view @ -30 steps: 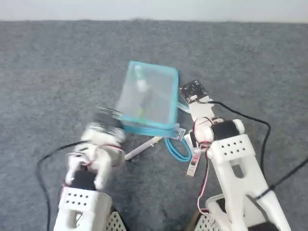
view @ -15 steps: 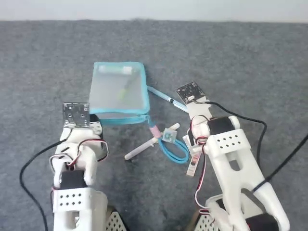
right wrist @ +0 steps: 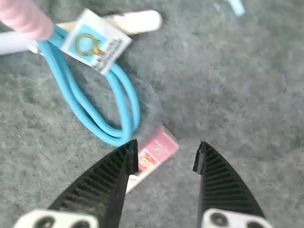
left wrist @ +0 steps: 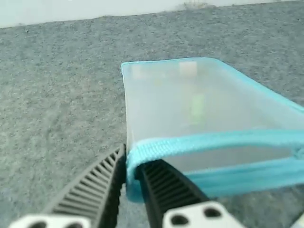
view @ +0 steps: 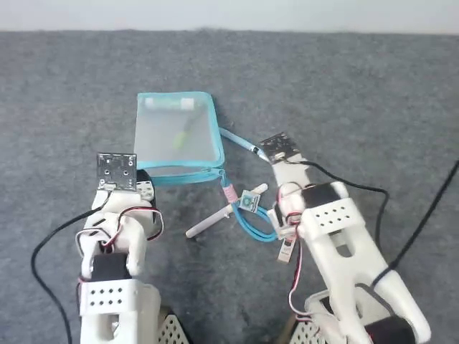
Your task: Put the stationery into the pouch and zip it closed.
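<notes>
1. My left jaws are pinched shut on the blue edge of the pouch (left wrist: 199, 109), at its near left corner.
2. The pouch (view: 178, 136), its near edge held up off the grey tabletop (view: 358, 86) by my left jaws, is far from me and a bit to the left.
3. It is see-through with a blue rim. Inside it I can see a green stick (view: 183, 134) and a white thing (view: 169, 104) at the far end.
4. I cannot tell if the zip is open or closed.
5. My right jaws are part open and hold nothing.
6. They hang just over a small pink box (right wrist: 154, 152) on the tabletop. The box lies between the two jaws, close to one of them.
7. A blue cord loop (right wrist: 95, 109) lies just beside the box, to its left. It has a white paper tag (right wrist: 96, 40) on it.
8. A white pen (view: 215, 218) lies on the tabletop near the pouch, under the cord.
9. A thin blue stick (view: 240, 142) lies to the right of the pouch, touching its right side.
</notes>
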Robot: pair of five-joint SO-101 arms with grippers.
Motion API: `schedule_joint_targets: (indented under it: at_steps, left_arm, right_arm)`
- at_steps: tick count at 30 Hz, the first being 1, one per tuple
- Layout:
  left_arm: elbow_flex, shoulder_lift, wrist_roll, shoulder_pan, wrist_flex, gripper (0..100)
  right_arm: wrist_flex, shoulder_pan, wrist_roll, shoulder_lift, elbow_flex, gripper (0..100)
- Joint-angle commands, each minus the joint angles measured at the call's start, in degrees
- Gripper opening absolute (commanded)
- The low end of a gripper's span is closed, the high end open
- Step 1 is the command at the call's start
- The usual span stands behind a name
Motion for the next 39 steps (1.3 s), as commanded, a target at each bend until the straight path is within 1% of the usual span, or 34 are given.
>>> schedule_joint_targets:
  at_steps: [1,5,15,17,18,20,22,24,28,30,34,39]
  left_arm:
    - [-2.6,-1.1,1.2,0.4,-1.2,1]
    - [-2.5,-1.1,1.2,0.4,-1.3,1]
    - [-2.5,-1.1,1.2,0.4,-1.3,1]
    - [-2.5,-1.1,1.2,0.4,-1.3,1]
    - [-2.5,-1.1,1.2,0.4,-1.3,1]
    - [-2.5,-1.1,1.2,0.4,-1.3,1]
    - [-2.4,-1.1,1.2,0.4,-1.3,1]
    - [-2.4,-1.1,1.2,0.4,-1.3,1]
    - [-2.2,-1.1,1.2,0.5,-1.4,1]
    - [-0.8,-1.1,1.1,0.5,-3.7,1]
    - [2.2,-1.1,1.1,0.5,-8.8,1]
    - [2.5,-1.1,1.2,0.5,-8.7,1]
  right_arm:
    - [-1.5,-1.3,-1.7,0.0,0.0,18.8]
    - [-1.7,-1.5,-1.6,2.8,0.9,18.8]
    - [-2.2,-1.3,-1.8,19.7,-4.7,18.7]
    - [-2.2,-1.2,-1.8,21.6,-5.5,16.7]
    - [-2.2,-1.1,-1.7,22.3,-6.0,13.9]
    - [-2.2,0.3,-1.5,23.2,-7.0,6.9]
    - [-1.6,3.1,1.0,23.3,-8.4,0.8]
    - [-1.5,6.9,3.3,23.3,-9.3,1.2]
    - [-1.5,12.6,3.8,23.3,-14.7,1.0]
    - [-1.5,14.3,3.8,23.8,-19.7,1.2]
    - [-1.5,15.3,3.8,23.9,-28.5,1.3]
    - [-2.1,14.9,3.7,24.0,-31.7,1.3]
